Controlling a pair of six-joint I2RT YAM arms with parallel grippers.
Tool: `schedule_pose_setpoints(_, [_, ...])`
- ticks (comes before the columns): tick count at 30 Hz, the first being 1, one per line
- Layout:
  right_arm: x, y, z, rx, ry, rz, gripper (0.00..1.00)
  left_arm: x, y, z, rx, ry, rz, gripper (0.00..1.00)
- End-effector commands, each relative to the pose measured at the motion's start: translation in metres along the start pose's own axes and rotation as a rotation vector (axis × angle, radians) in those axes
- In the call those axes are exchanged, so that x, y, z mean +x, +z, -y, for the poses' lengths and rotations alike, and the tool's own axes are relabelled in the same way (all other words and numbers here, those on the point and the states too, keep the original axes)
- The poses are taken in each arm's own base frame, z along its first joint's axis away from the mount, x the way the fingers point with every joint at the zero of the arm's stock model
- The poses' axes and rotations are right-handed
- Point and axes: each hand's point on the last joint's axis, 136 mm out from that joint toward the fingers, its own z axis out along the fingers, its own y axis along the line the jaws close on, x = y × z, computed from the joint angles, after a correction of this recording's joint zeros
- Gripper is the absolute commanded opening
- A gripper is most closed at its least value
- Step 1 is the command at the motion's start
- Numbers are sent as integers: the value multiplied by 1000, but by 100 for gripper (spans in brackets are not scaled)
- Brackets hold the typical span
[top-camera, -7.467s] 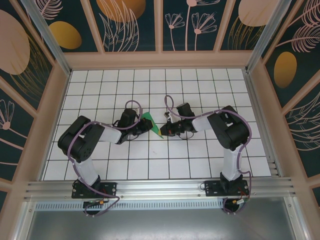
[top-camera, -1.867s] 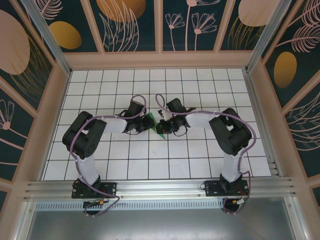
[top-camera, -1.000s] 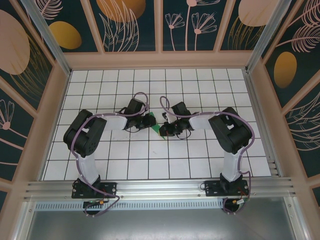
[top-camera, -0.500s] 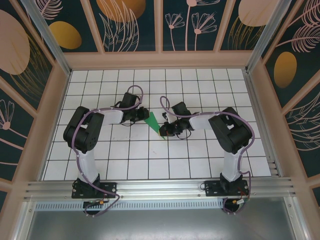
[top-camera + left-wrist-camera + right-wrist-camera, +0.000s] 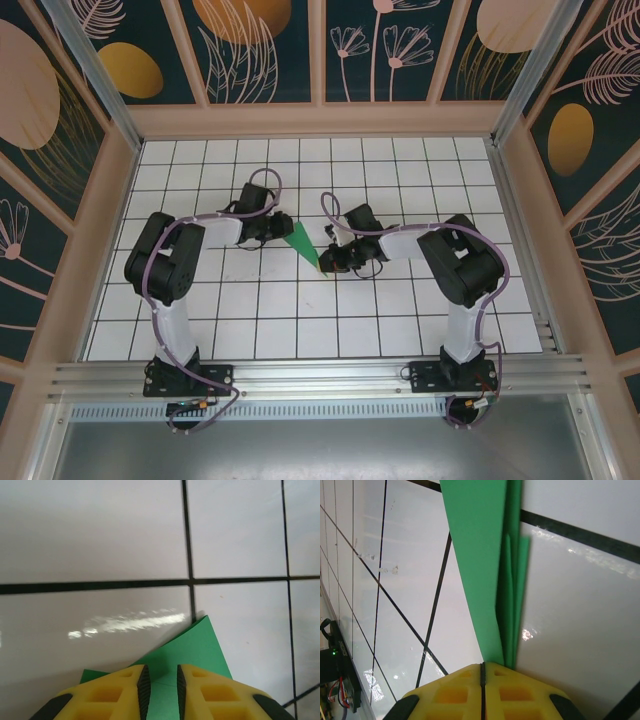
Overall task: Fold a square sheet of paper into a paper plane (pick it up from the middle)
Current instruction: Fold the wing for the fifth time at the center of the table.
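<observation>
The paper plane (image 5: 303, 241) lies mid-surface as a slim green wedge stretched between your two claws. Around it you have the white gridded surface (image 5: 400, 180) and the patterned walls (image 5: 260, 50); each arm's purple cable (image 5: 335, 210) loops just beside the work. Your right claw (image 5: 327, 262) is closed tight on the narrow end, with folded layers running out from its seam. Your left claw (image 5: 281, 227) sits at the wide end, its jaws a narrow gap apart with green showing between them. Compared with a second ago, the left claw sits farther left and more green lies exposed.
</observation>
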Motion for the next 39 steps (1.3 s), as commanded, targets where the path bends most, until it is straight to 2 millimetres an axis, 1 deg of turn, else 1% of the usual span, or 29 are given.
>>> schedule_pose_setpoints(1, [56,3,63,189,165,-141,10,-24,-17,-62,-203,-39,101,27])
schedule_pose_setpoints(3, [54,4,61,180,162,-136,10,-32,-24,-63,-206,-43,127,27])
schedule_pose_setpoints(4, [52,4,59,175,161,-130,10,-37,-29,-64,-209,-46,146,29])
schedule_pose_setpoints(6, [49,4,58,171,163,-126,10,-45,-36,-59,-195,-43,172,31])
schedule_pose_setpoints(9, [44,3,54,165,158,-116,10,-49,-40,-52,-170,-33,177,32])
schedule_pose_setpoints(10, [39,1,49,158,145,-102,10,-49,-40,-49,-154,-29,171,32])
schedule_pose_setpoints(12, [23,-6,34,137,110,-56,10,-45,-38,-46,-133,-31,158,30])
schedule_pose_setpoints(14, [-1,-20,12,105,65,14,11,-40,-35,-43,-102,-32,138,30])
schedule_pose_setpoints(17, [-32,-39,-24,56,-13,107,13,-30,-31,-42,-79,-37,107,29])
schedule_pose_setpoints(18, [-37,-42,-33,45,-36,122,13,-29,-32,-42,-78,-38,107,29])
schedule_pose_setpoints(20, [-47,-44,-49,41,-79,138,14,-33,-37,-39,-73,-34,126,30])
schedule_pose_setpoints(22, [-54,-39,-61,47,-121,140,16,-40,-45,-34,-71,-32,156,30])
schedule_pose_setpoints(24, [-61,-32,-67,52,-142,141,16,-48,-53,-29,-63,-29,188,30])
schedule_pose_setpoints(27, [-71,-15,-77,55,-173,137,16,-61,-67,-21,-56,-29,241,32])
schedule_pose_setpoints(29, [-78,-3,-83,58,-187,138,16,-68,-75,-19,-58,-34,276,32])
schedule_pose_setpoints(31, [-87,8,-89,60,-200,142,16,-74,-88,-16,-68,-40,319,34])
schedule_pose_setpoints(32, [-91,12,-92,62,-205,146,16,-71,-90,-21,-84,-49,325,35])
schedule_pose_setpoints(35, [-100,26,-99,67,-218,138,16,-70,-101,-24,-104,-67,363,36])
schedule_pose_setpoints(39, [-98,44,-101,80,-237,103,17,-68,-114,-29,-128,-100,403,37])
